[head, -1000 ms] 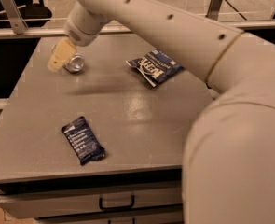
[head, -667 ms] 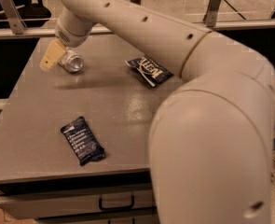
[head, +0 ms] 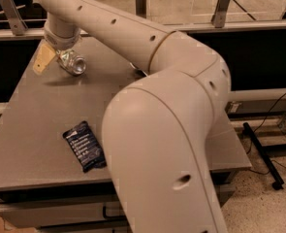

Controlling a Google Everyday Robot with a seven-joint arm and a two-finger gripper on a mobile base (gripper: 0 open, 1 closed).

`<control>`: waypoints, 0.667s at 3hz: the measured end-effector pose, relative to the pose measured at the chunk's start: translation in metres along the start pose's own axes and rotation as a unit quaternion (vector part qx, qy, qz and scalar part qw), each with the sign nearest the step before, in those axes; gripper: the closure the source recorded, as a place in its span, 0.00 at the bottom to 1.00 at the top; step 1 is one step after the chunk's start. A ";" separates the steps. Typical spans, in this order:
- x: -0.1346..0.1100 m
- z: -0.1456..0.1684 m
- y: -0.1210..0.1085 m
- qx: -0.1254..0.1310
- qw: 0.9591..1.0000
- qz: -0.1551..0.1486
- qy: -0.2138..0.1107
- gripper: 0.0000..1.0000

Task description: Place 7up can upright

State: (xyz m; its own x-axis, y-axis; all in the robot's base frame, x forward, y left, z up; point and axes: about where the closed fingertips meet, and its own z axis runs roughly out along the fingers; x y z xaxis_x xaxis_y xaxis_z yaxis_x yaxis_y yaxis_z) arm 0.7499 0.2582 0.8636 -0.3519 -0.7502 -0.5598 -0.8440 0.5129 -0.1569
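Observation:
The 7up can (head: 75,64), silvery with a shiny round end facing me, lies tilted on its side at the far left of the grey table (head: 31,115). My gripper (head: 57,61) hangs from the wrist right at the can, its tan tip just left of the can, at the can's left side. A shadow lies on the table below them. The can rests on the table and is not held.
A dark blue snack bag (head: 84,145) lies near the table's front left edge. My big cream arm (head: 166,130) crosses the middle and right of the view and hides much of the table. A railing with metal posts (head: 222,6) runs behind the table.
The gripper's tan tip has shifted left, away from the arm's elbow side, while the can has stayed in about the same spot. The arm now covers the second bag.

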 end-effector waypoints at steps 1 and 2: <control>0.002 0.019 -0.002 0.010 0.999 0.010 0.037 0.00; 0.000 0.025 -0.009 0.024 0.998 0.020 0.051 0.19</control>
State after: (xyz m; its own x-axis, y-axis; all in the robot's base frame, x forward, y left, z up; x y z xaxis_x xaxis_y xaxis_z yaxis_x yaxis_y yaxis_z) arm 0.7672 0.2643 0.8445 -0.4260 -0.7664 -0.4807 -0.8092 0.5604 -0.1765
